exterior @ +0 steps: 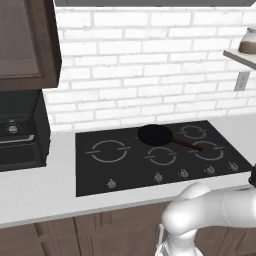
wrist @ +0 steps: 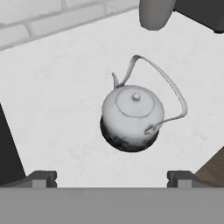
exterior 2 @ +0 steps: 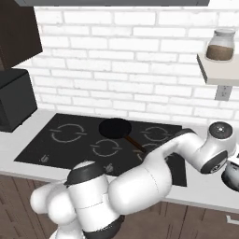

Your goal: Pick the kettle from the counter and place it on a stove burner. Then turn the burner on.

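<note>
Your gripper (wrist: 112,177) hangs above the kettle (wrist: 131,116) with its jaws spread wide, holding nothing. The kettle sits upright on the counter (wrist: 57,109), off the cooktop (exterior: 160,155), where the frying pan (exterior: 156,135) rests.

A black glass cooktop (exterior: 100,175) lies set into the smooth pale grey-white table (exterior: 40,192), with thin grey ring outlines on its surface and a row of small round knobs (exterior: 158,177) along its near edge. The largest ring, the stove burner (exterior: 108,151), sits at the left. A flat black frying pan with a brown handle (exterior: 156,135) rests between the rear rings. A dark microwave (exterior: 20,130) stands at the left, under a dark wood wall cabinet (exterior: 27,42). A white brick wall (exterior: 145,65) rises behind.
</note>
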You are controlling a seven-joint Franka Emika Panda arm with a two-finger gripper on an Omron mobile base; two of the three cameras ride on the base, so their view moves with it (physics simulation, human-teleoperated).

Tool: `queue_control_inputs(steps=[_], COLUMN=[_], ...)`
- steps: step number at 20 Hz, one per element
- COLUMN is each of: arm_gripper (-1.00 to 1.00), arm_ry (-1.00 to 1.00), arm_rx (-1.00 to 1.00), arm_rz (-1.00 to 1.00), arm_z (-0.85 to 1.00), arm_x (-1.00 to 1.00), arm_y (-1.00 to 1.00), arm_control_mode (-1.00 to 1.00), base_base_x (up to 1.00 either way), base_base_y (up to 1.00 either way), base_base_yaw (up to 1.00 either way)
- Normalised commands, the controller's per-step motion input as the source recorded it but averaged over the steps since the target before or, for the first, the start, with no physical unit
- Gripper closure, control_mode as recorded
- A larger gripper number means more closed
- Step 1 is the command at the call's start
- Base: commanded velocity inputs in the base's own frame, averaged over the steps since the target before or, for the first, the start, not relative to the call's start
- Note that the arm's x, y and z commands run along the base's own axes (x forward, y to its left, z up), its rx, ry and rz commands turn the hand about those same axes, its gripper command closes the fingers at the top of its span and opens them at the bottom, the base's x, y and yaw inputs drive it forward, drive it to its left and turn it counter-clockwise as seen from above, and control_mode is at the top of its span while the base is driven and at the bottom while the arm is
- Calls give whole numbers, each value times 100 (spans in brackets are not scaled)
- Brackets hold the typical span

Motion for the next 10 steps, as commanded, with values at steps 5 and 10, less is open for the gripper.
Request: queue_control_inputs(steps=[5,10], arm_gripper=[-100,-100], arm_ry=[13,7], arm_rx=[-1,0], arm_rz=[0,0], arm_z=[-3,-5], arm_x=[26,31], arm_y=[-19,-38], arm_control_mode=[-100,-100], base_base_x=[0,0], base_base_y=[0,0], base_base_yaw=[0,0])
